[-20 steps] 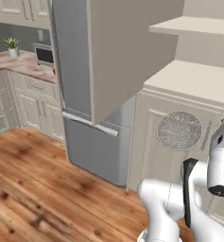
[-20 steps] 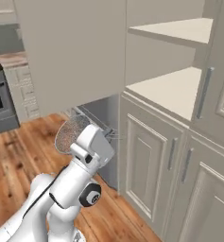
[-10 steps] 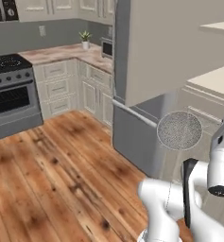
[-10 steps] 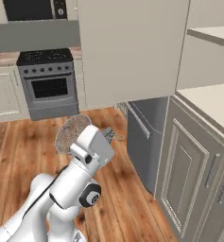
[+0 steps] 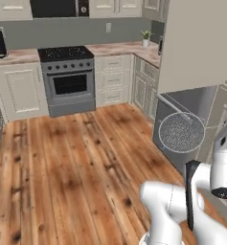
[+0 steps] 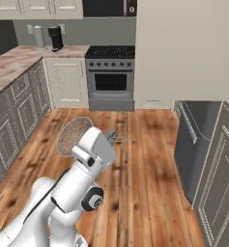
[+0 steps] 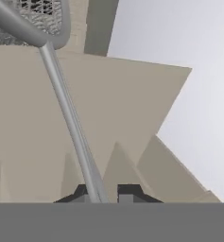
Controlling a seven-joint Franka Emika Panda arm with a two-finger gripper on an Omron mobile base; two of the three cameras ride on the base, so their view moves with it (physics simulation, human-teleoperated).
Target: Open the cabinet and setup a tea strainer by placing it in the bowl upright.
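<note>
Gripper (image 7: 101, 191) clamped nearly shut on the thin wire handle of the tea strainer (image 5: 182, 132), handle pinched between the two dark tips at 6 o'clock of the hand view. Long axis of the handle runs from the tips up toward 11 o'clock, ending in the mesh basket at the upper left of that view. Basket carried aloft, clear of the wooden floor (image 5: 72, 162), rim facing the cameras rather than upward; seen at 3 o'clock in the left base view and at 9 o'clock in the right base view (image 6: 73, 136). Open cabinet door (image 6: 186, 50) at 1 o'clock in the right base view, stove (image 5: 69, 79) at 11 o'clock in the left. Bowl not located; bearing from gripper to bowl cannot be stated. Judgement: carry phase; coming move hinges on finding the bowl, then tipping the handle so the basket settles rim-up inside it.
</note>
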